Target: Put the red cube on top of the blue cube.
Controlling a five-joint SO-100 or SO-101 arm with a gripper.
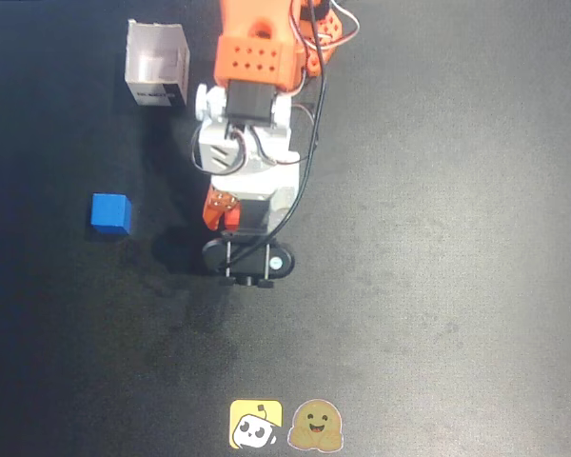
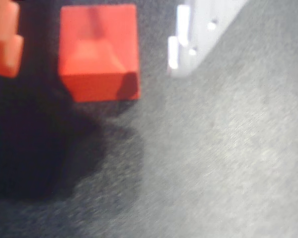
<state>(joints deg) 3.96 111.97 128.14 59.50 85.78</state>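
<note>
Tool straddles the red cube, fingers apart, arm reaching down.

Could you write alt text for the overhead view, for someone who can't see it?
An orange-and-white robot arm reaches down over a dark table, its tool right of a blue cube. A white open box sits at upper left.

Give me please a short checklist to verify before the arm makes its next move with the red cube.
1. Red cube sits between the pincer fingers in the wrist view: ok.
2. Fingers closed on the cube: not ok, gaps show on both sides.
3. Cube resting on the mat: ok, not lifted.
4. Blue cube free and unobstructed, left of the arm in the overhead view: ok.
5. White box away from the blue cube: ok.
6. Red cube visible from overhead: only partly, the arm hides the rest.
</note>
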